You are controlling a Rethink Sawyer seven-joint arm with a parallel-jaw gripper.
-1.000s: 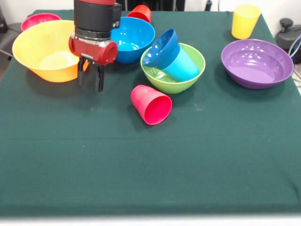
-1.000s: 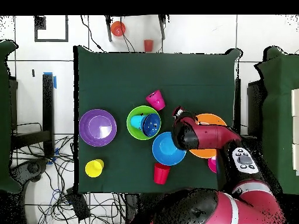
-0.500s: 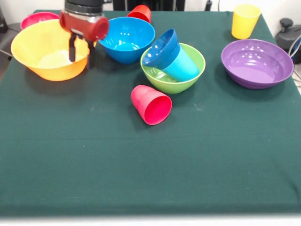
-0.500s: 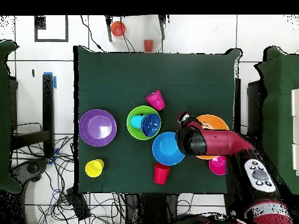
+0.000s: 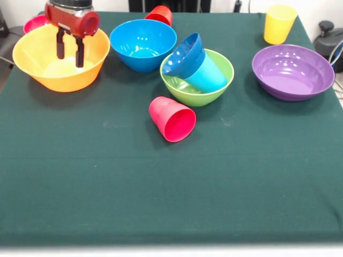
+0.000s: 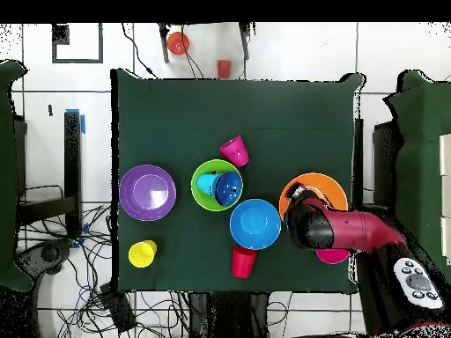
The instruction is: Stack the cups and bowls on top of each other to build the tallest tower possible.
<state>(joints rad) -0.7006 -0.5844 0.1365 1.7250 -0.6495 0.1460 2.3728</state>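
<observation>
Since before, my hand (image 5: 69, 52) has moved over the orange bowl (image 5: 32, 53), fingers a little apart and empty, and I could bump its rim and tip it.

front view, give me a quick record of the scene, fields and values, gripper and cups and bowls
gripper: open, empty, over the orange-yellow bowl
green bowl: holds the tilted light blue cup with the dark blue bowl on it
red cup: on its side on the green cloth
yellow cup: upright, far corner
purple bowl: empty
tower: none beyond that pair
</observation>
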